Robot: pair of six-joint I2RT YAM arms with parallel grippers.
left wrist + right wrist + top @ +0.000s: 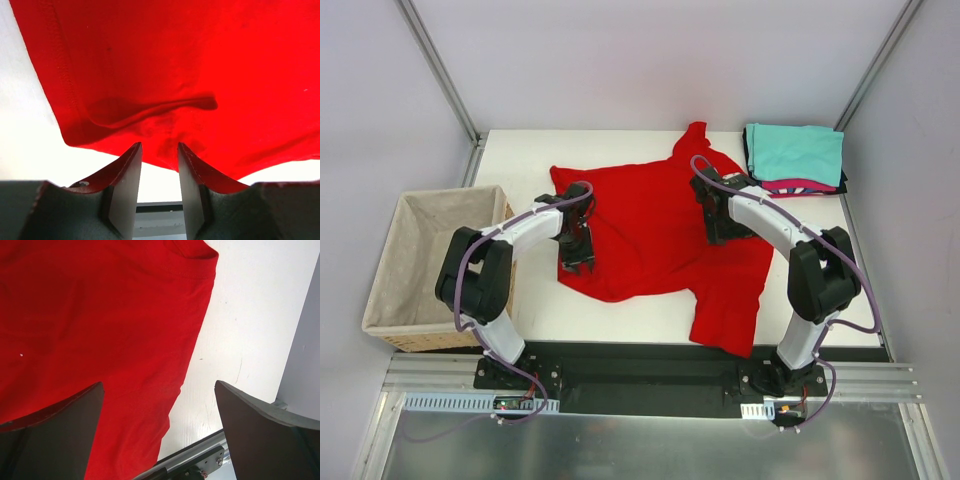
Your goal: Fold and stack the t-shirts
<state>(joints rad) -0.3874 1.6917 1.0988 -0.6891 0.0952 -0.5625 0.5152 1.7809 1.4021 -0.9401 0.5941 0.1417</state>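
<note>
A bright red t-shirt [660, 230] lies spread and rumpled across the middle of the white table. My left gripper [577, 258] hangs at its near left edge. In the left wrist view the fingers stand narrowly apart [159, 147], with bare table showing between them and the wrinkled red hem [150, 112] just past the tips. My right gripper [718, 230] is over the shirt's right part. Its fingers are wide open [160, 390] and straddle the red cloth's [100, 315] edge, with nothing held. Folded t-shirts [795, 155], teal on top with pink and black beneath, are stacked at the far right corner.
A wicker basket [390, 300] with beige lining stands off the table's left edge. White walls with metal posts close in the back and sides. A black rail [650, 365] carrying the arm bases runs along the near edge.
</note>
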